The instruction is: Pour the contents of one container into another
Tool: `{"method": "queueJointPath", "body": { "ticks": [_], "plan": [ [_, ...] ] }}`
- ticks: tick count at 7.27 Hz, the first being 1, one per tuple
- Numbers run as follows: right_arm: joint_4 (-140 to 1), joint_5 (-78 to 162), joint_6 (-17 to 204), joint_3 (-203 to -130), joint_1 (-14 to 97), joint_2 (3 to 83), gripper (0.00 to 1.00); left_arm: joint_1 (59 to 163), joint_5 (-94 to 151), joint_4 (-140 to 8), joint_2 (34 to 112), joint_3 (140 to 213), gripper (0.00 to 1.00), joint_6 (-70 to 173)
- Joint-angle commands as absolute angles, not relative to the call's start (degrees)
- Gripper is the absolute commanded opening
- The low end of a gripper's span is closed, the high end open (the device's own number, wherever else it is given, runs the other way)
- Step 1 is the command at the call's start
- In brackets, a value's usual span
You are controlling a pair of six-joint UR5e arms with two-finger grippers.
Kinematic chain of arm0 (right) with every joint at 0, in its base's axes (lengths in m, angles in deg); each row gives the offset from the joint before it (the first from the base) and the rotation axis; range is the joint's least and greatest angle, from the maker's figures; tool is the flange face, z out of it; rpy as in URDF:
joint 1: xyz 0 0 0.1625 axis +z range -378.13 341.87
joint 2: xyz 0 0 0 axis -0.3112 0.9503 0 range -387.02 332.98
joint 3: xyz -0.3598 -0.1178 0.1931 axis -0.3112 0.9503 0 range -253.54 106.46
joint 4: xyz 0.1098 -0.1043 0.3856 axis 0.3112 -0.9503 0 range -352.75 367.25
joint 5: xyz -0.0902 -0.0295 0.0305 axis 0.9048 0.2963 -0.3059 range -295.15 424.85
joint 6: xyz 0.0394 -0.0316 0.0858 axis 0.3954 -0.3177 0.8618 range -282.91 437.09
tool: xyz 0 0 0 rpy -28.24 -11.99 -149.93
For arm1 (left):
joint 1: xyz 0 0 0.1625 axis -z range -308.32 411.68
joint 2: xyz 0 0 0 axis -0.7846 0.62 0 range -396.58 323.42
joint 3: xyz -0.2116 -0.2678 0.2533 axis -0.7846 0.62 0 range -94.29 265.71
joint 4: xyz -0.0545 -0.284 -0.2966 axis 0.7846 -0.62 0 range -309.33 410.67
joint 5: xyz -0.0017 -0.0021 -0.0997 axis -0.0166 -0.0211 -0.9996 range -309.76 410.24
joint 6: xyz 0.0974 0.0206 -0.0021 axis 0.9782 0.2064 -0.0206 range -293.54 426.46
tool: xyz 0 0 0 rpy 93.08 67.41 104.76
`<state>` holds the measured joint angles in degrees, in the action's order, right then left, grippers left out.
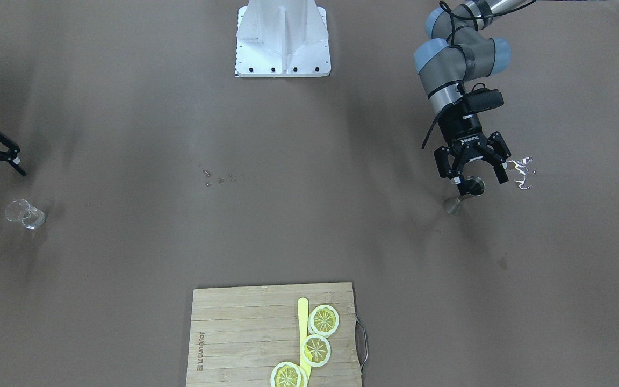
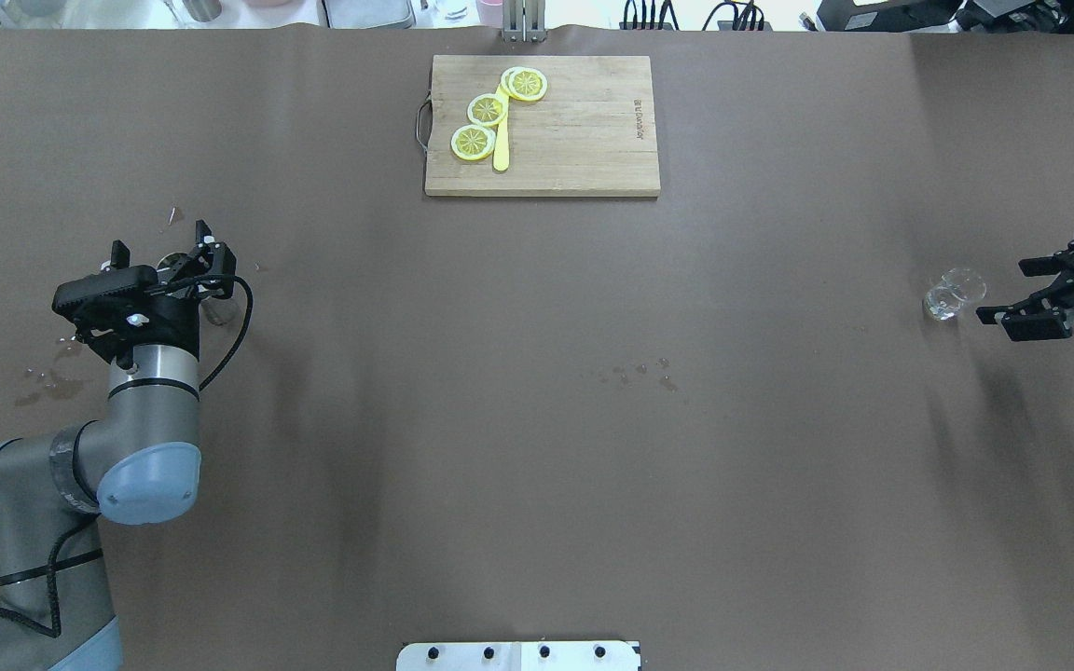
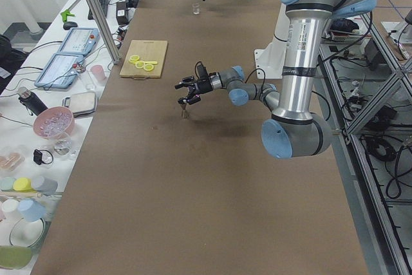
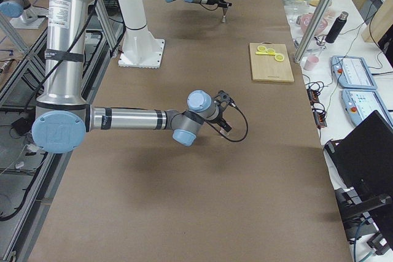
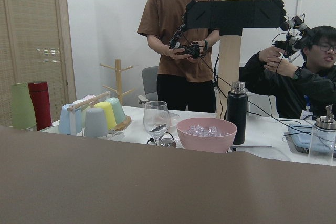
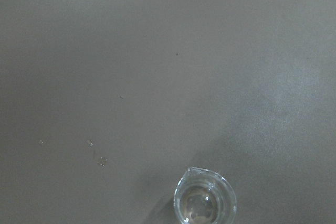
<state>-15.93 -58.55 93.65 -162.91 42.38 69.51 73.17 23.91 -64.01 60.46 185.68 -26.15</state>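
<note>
The left tool point(image 1: 477, 176) stood open over the small steel double-cone jigger point(image 1: 454, 205), upright on the brown surface point(image 1: 309, 226), not gripped. The right tool point(image 2: 1026, 296), also open, sat beside the clear glass beaker point(image 2: 953, 294) holding some liquid. Grasping and pouring seemed yet to be done.
</note>
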Motion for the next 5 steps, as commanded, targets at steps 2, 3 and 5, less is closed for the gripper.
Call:
{"method": "queueJointPath", "body": {
  "ticks": [2,3,5],
  "plan": [
    [-8.8,-57.3,94.9,-156.4,42.3,68.5,1.00,71.9,25.3,-64.0,61.3,182.1,0.97,-30.5],
    [-8.4,-57.0,96.1,-156.2,42.2,67.9,1.00,71.5,25.5,-64.0,61.9,180.7,0.97,-31.0],
    [-8.3,-56.8,96.2,-155.9,41.8,67.6,1.00,71.2,27.7,-64.0,62.9,177.8,0.97,-32.0]
  ]
}}
